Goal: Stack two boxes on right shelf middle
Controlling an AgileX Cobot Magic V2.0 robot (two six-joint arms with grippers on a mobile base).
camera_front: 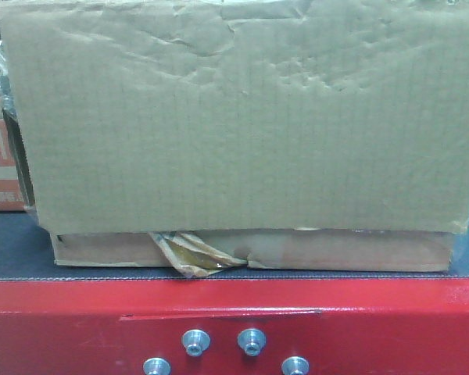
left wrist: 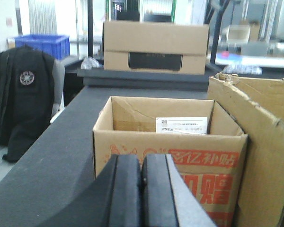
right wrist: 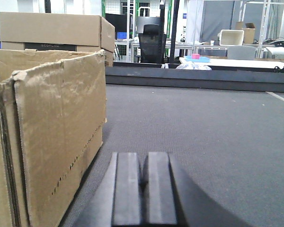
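Our left gripper (left wrist: 142, 187), near the printed carton (left wrist: 199, 163), and right gripper (right wrist: 144, 187), right of the wrinkled brown box (right wrist: 57, 132), are both pinched closed and empty, seemingly staged to squeeze it between them.

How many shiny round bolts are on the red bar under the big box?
4 shiny silver round bolts on the red metal bar: two side by side, two lower, at the picture's bottom edge. More may hide below the frame.

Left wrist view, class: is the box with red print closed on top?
No, the box with red print is open on top, and a white label shows on its inner back wall.
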